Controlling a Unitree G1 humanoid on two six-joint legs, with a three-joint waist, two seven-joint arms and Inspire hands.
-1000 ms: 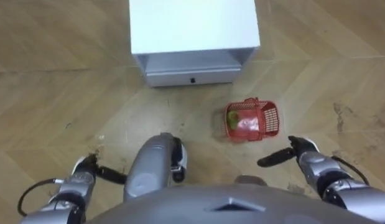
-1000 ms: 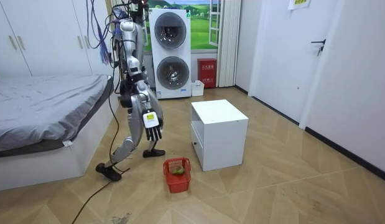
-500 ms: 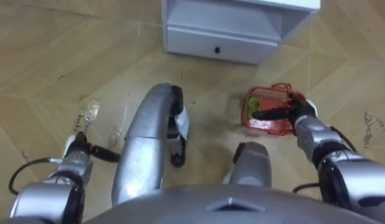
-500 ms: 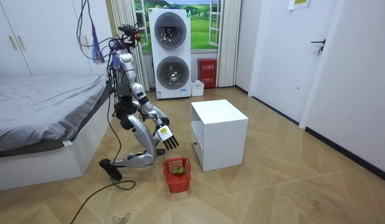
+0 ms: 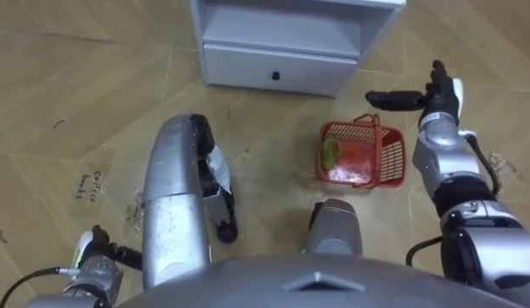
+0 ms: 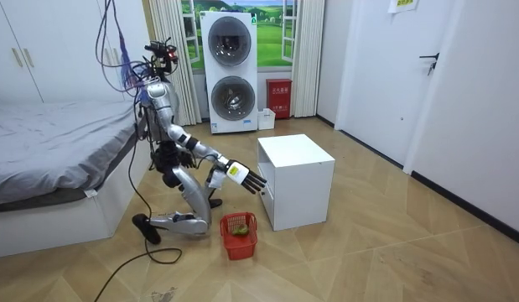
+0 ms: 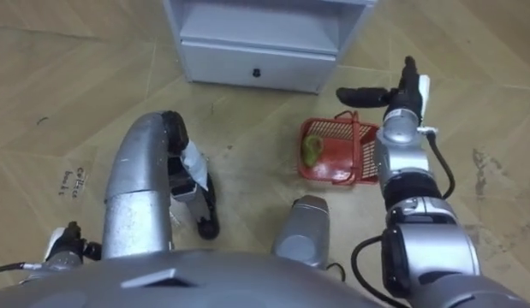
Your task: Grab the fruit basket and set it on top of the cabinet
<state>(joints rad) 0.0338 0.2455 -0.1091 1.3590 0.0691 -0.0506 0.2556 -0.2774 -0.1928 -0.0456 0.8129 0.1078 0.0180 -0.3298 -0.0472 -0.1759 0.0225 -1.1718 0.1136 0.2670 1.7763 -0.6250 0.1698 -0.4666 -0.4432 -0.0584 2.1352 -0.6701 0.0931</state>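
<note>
Robot kneels on the wood floor (image 5: 76, 103) between the bed (image 6: 49, 143) and the white cabinet (image 5: 290, 34), facing its drawer (image 5: 273, 70). The fruit basket (image 5: 390, 162) sits upright on the floor just ahead of the right knee, with one green fruit (image 5: 330, 152) against its left wall. It is held by nothing. The right robot hand (image 5: 437, 98) is spread, its fingers straight and the thumb stuck out sideways. It hangs in the air above and beyond the basket's far right corner, clear of it and near the cabinet front. The left robot hand (image 5: 92, 259) is low at the lower left; it is open. The basket's handle is easy to make out from here. Risks, as judged: the hand has to drop and come back toward the body, and stiff fingers landing on the rim instead of the handle would likely shove or tip the light basket and roll the fruit out. A wide swing could knock the drawer front. A deep forward lean from the kneel could upset the robot's balance.
</note>
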